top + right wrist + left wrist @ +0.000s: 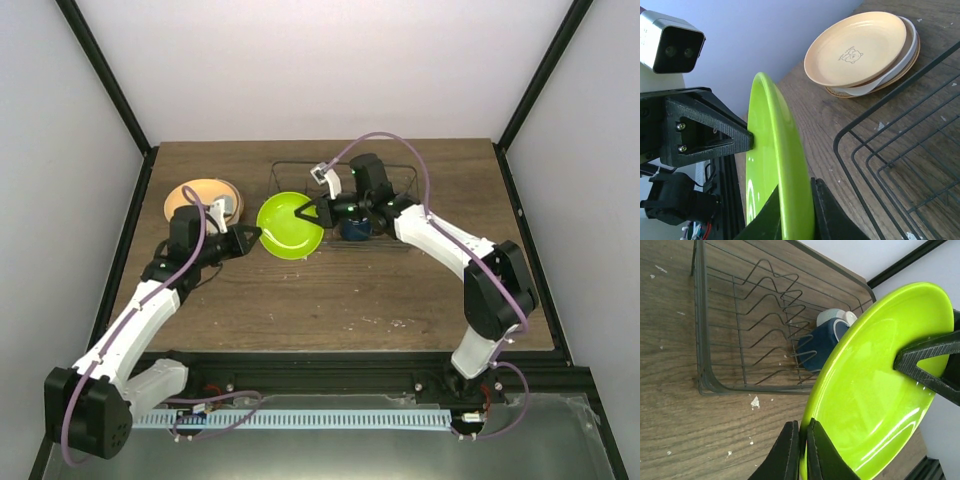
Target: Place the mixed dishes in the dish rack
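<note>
The lime-green plate [290,226] is roughly flat in the air over the left end of the dish rack [395,166], and both grippers hold it. My left gripper [803,424] is shut on its left rim. My right gripper [796,187] is shut on the opposite rim of the plate [775,165]. The dark blue mug [820,342] lies inside the rack [699,340] at its near right end, with a pale rim showing behind it. The peach-orange plate [855,47] tops a stack at the back left, with a cream plate [875,86] under it.
The rack's zigzag wire dividers [770,305] are bare on the side nearest the plate. The plate stack [203,203] sits close behind my left arm. Small white crumbs [755,401] lie on the wooden table [400,290] in front of the rack.
</note>
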